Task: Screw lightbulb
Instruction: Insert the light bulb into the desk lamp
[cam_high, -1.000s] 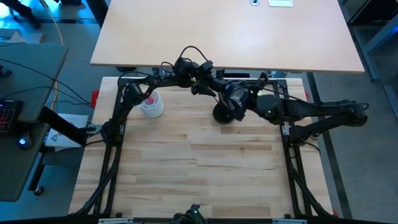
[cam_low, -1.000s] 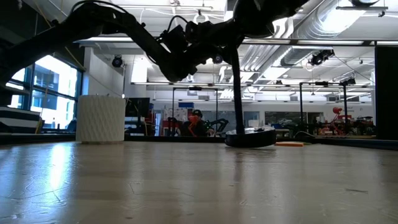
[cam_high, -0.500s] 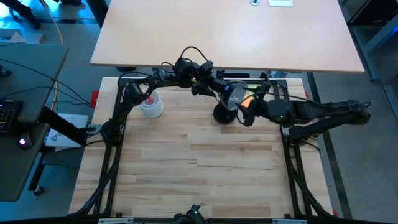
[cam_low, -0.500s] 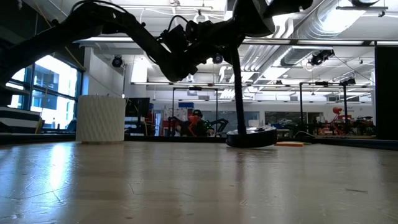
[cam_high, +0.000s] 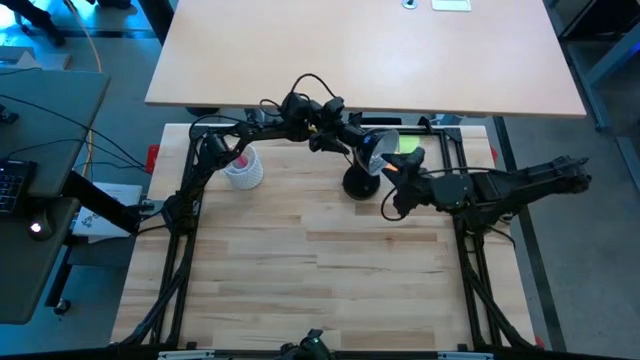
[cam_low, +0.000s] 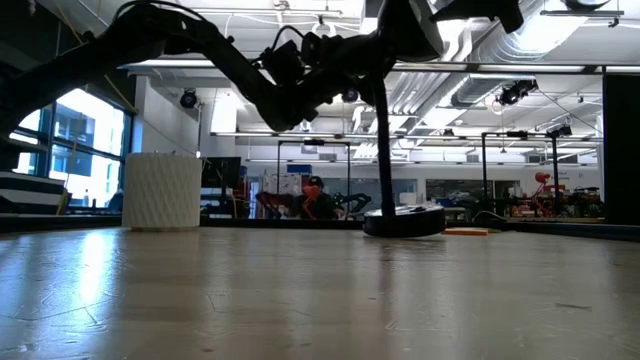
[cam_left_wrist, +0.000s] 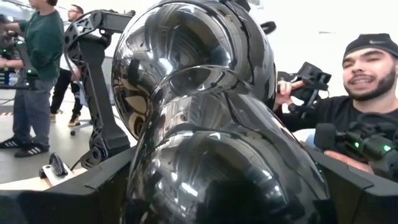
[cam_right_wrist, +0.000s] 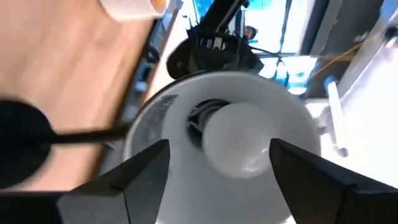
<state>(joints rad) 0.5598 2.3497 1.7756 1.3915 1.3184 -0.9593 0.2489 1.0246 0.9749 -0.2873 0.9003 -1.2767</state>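
A black desk lamp stands at the table's far middle on its round base (cam_high: 358, 184). Its head (cam_high: 374, 147) is tilted, with the white inside facing my right gripper. The white frosted lightbulb (cam_right_wrist: 239, 140) sits in the socket inside the shade (cam_right_wrist: 168, 124). My left gripper (cam_high: 343, 135) reaches in from the left and is shut on the lamp's glossy black head (cam_left_wrist: 199, 93). My right gripper (cam_high: 398, 180) hovers open just right of the shade. Its two fingers (cam_right_wrist: 146, 168) frame the bulb in the right wrist view but stand back from it. My left gripper holds the lamp's glossy black head (cam_left_wrist: 186, 162) between its two fingers, one on each side (cam_left_wrist: 59, 199). It comes at it about level, from the table's left. The head stays tilted on its stem, and the base stays on the table.
A white ribbed cup (cam_high: 243, 168) with pink items stands left of the lamp, under the left arm. The wide near part of the wooden table (cam_high: 320, 280) is free room. A second, paler table (cam_high: 360, 50) lies beyond. People (cam_left_wrist: 367, 74) are in the room behind.
My right gripper has drawn back from the lamp's shade toward the table's right and near edges and has rolled about its wrist. The bulb has stayed in the shade. The lamp and my left gripper have kept still.
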